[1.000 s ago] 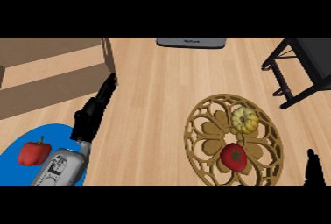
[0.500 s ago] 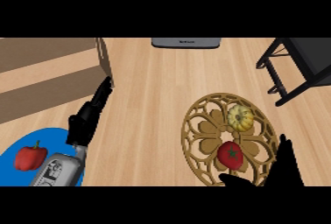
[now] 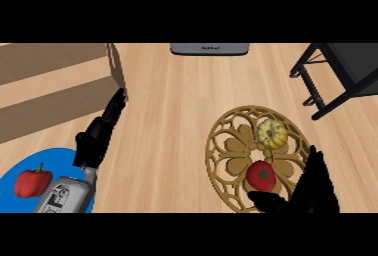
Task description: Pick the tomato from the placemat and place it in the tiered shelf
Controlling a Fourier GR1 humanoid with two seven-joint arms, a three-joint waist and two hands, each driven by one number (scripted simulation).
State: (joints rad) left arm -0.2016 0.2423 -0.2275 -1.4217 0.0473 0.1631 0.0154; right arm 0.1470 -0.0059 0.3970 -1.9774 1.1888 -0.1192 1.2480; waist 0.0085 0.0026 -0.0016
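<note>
Wooden openwork placemat, round: red tomato and ribbed yellow squash on it. My right hand beside the tomato, fingers straight, holding nothing. Left hand flat, open. Grey device: lettering I can't read. Black tiered shelf top right.

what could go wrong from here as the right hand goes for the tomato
1. The yellow squash lies close beside the tomato on the round wooden placemat; the open right hand might knock it while closing.
2. The thumb sits low beside the tomato, so a sideways nudge may roll it off the openwork mat.
3. The black tiered shelf stands at the far right; its legs could catch the hand on the way over.
</note>
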